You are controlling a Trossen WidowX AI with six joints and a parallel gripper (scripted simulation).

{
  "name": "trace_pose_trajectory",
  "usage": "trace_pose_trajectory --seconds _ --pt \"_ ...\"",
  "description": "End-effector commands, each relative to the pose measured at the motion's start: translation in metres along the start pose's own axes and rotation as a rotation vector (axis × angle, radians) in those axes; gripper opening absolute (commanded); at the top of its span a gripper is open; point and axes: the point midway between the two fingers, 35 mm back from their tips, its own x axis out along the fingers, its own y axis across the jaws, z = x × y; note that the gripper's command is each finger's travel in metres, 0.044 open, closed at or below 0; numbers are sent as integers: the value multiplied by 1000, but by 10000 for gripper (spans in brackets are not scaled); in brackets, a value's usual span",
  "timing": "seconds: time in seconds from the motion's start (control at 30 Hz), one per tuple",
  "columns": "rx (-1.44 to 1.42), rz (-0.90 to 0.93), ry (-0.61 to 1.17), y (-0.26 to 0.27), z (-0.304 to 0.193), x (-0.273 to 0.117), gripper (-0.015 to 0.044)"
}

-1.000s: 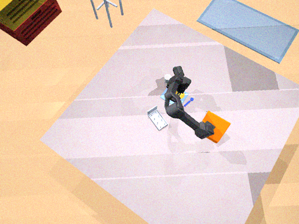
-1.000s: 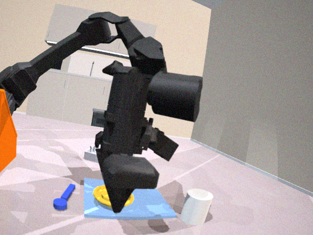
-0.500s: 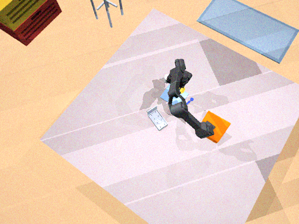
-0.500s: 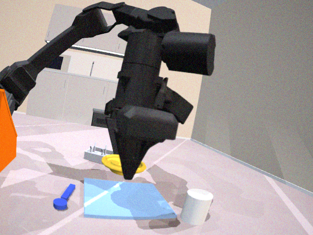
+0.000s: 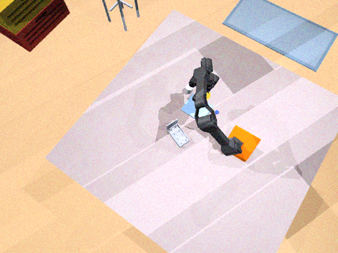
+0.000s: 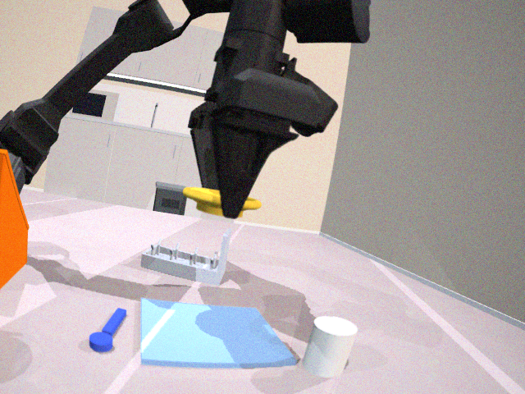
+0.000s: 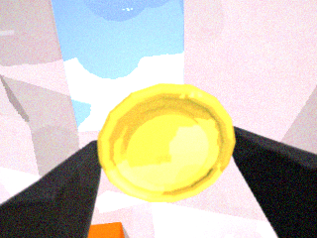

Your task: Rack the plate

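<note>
The yellow plate [image 5: 208,95] [image 6: 204,196] [image 7: 168,149] is held in the air, roughly level, with its hollow side towards the wrist camera. My gripper [image 6: 221,203] [image 7: 164,140] is shut on it, one finger at each side of the rim. In the top view the arm hides the fingers and most of the plate. The grey dish rack [image 5: 178,135] [image 6: 169,264] stands on the floor surface, with short pegs in rows and a taller panel at one end. The plate is well above the surface and off to one side of the rack, not touching it.
A light blue board [image 5: 189,108] [image 6: 182,339] [image 7: 114,45] lies below the arm. A blue spoon-like thing [image 5: 217,111] [image 6: 113,322] lies beside it, and a white cylinder [image 5: 188,88] [image 6: 328,351] stands at its other side. An orange panel [image 5: 250,141] [image 6: 10,237] is by the arm's base.
</note>
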Motion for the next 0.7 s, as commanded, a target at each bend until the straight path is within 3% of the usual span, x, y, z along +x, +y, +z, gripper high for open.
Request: trace_pose_trajectory --seconds 0.0,0.67 --pt "-8 0 4 0 0 -9 0" --pt "601 -6 -5 96 2 -25 0"
